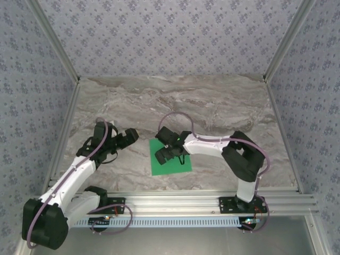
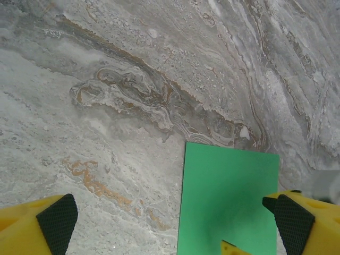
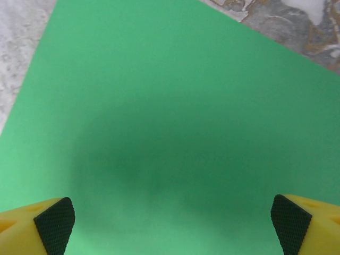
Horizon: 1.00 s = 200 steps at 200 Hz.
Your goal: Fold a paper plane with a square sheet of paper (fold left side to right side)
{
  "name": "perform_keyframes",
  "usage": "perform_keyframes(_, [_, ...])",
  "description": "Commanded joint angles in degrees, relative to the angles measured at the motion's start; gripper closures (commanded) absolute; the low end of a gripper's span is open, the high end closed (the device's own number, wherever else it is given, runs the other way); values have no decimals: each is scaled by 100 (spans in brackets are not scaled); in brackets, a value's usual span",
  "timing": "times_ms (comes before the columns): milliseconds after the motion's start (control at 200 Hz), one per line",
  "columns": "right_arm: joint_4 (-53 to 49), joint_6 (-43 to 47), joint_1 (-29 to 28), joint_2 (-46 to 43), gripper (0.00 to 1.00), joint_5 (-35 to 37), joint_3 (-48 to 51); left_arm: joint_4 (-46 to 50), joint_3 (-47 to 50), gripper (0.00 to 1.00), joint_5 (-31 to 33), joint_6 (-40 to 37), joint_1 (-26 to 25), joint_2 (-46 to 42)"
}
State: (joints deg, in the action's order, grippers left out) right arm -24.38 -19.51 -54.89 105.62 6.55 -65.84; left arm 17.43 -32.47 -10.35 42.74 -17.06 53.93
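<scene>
While the right arm rises from its base on the near rail (image 1: pixel 212 202), elbow pushed out to the right and forearm swung back leftward, the right gripper (image 1: pixel 166 150) hangs over the square sheet of paper (image 1: pixel 172 166), covering its far left part. From the right wrist, the right gripper (image 3: pixel 172 226) has its yellow fingers (image 3: pixel 32 226) spread wide at the lower corners, with only the green sheet (image 3: pixel 175 106) and a soft shadow between them. It grips nothing, and whether the pads touch the paper I cannot tell.

The left arm stretches up and rightward from its base at the near left, wrist bent over. The left gripper (image 1: pixel 126 139) sits just left of the sheet, apart from it. Seen from that wrist, the left gripper (image 2: pixel 175 226) is likewise spread wide and empty, and the sheet (image 2: pixel 228 196) lies below it, toward the right-hand finger (image 2: pixel 308 223).

The sheet lies flat and unfolded, turned slightly askew, near the front edge of the table (image 1: pixel 223 106) and between the two arms. That table has a grey marble pattern with brown veins. Walls (image 1: pixel 170 32) of blue-grey flowered paper close in three sides, with aluminium posts (image 1: pixel 53 37) at the corners.
</scene>
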Motion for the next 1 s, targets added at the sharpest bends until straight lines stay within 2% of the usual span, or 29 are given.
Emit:
perform_keyframes(0, [-357, -268, 175, 239, 0, -141, -190, 263, -102, 2, 169, -26, -34, -102])
perform_keyframes(150, [-682, -245, 292, 574, 0, 195, -526, 273, -111, 2, 194, -16, -34, -86])
perform_keyframes(460, [-578, -245, 1007, 1082, 0, 77, -926, 248, -247, 2, 59, 47, -34, 78])
perform_keyframes(665, [-518, -163, 1283, 1332, 0, -184, -1449, -211, -271, 2, -606, 268, -123, 436])
perform_keyframes(824, [-401, 25, 1293, 850, 0, -415, -1432, -648, -472, 4, -1259, 476, -401, 987])
perform_keyframes(994, [-577, 163, 1577, 634, 0, -237, -1426, -1429, -648, 7, -1639, 896, -852, 1729])
